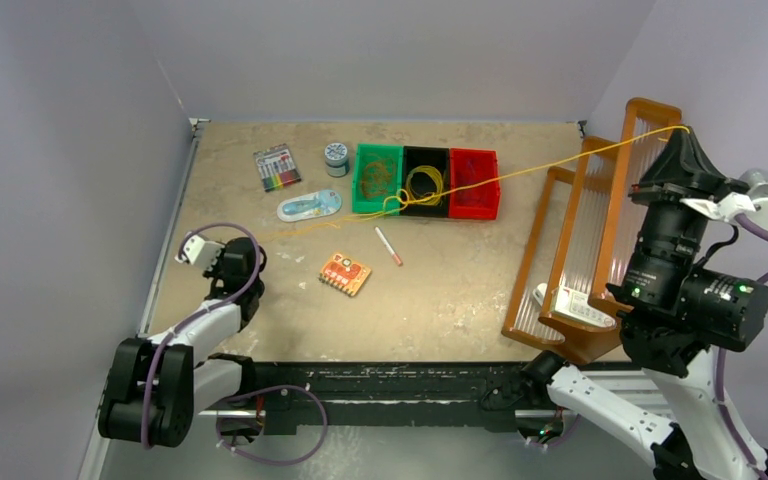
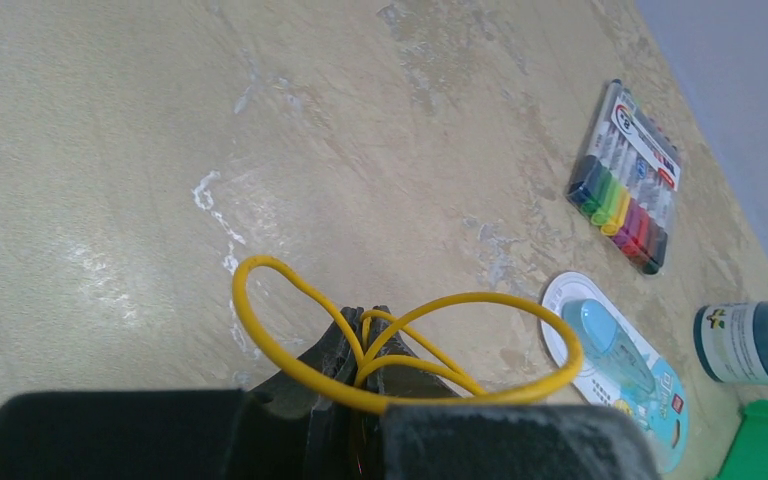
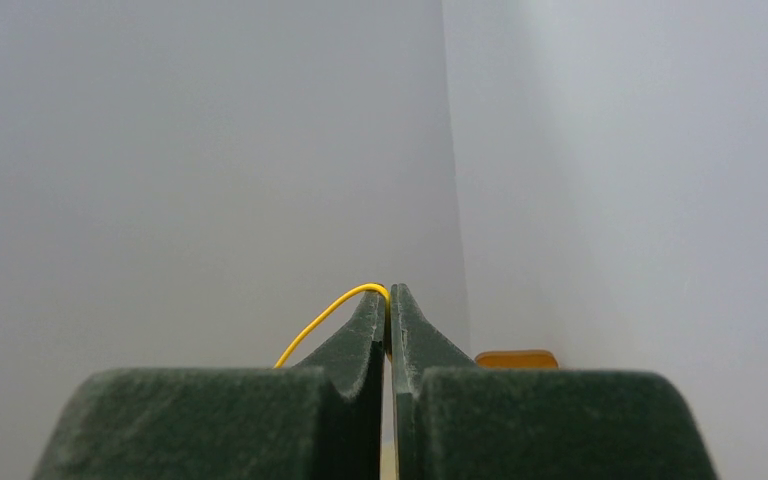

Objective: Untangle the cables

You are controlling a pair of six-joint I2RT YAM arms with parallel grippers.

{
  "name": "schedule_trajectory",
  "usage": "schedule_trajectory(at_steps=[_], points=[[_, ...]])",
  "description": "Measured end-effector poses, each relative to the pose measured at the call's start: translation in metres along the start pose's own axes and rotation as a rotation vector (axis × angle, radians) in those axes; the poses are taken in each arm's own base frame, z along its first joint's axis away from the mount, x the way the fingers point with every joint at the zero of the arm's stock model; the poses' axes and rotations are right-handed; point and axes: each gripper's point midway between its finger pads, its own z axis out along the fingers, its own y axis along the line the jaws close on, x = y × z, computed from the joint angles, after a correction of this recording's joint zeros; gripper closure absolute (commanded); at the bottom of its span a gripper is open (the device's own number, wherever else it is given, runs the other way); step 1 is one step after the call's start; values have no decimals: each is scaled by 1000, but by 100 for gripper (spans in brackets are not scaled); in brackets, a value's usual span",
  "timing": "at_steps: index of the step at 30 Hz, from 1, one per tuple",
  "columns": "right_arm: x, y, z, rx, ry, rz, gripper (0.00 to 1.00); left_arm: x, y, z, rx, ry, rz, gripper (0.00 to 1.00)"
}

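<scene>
Stretching in a straight line above the beige counter (image 1: 440,310), a thin yellow cable (image 1: 560,162) runs from the left hand (image 2: 365,318) to the right hand (image 1: 682,135), says the first watcher.

How does each hand stand? asks the second.

Both are pressed together, the first answers. The left hand sits low near the counter's left side, pinching the cable where two loops of it bulge out past the fingers. The right hand is raised beside the orange slatted rack (image 1: 580,250), nipping the cable between its tips.

And the other cables?

A brownish tangle (image 1: 375,180) lies in the green bin (image 1: 360,180) and a yellow coil (image 1: 425,183) in the black bin (image 1: 425,150). What the red bin (image 1: 490,185) holds is too fine to tell. The stretched cable crosses the red and black bins. A marker pack (image 1: 277,167), a blue-and-white tape dispenser (image 1: 310,206), a small jar (image 1: 336,158), a pen (image 1: 388,245) and an orange spiral notebook (image 1: 345,273) lie on the counter.
</scene>
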Motion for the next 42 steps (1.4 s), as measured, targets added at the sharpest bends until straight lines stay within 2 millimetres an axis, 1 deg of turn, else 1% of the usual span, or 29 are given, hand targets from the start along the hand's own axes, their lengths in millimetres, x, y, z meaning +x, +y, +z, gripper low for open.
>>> schedule_trajectory(at_steps=[6, 12, 21, 27, 33, 42], points=[[-13, -18, -3, 41, -20, -7, 100, -3, 6, 2, -34, -16, 6, 100], [-20, -31, -6, 75, -33, -45, 100, -8, 10, 4, -63, -38, 7, 100], [-26, -44, -9, 94, -35, -94, 100, -16, 9, 7, -88, -67, -12, 100], [-42, -60, -10, 131, -47, -116, 100, -20, 18, 8, -129, -85, -11, 100], [-63, -83, -13, 179, -69, -99, 100, -20, 30, 10, -174, -93, 0, 100], [-81, -105, -19, 222, -90, -94, 100, -22, 37, 12, -201, -102, 1, 100]])
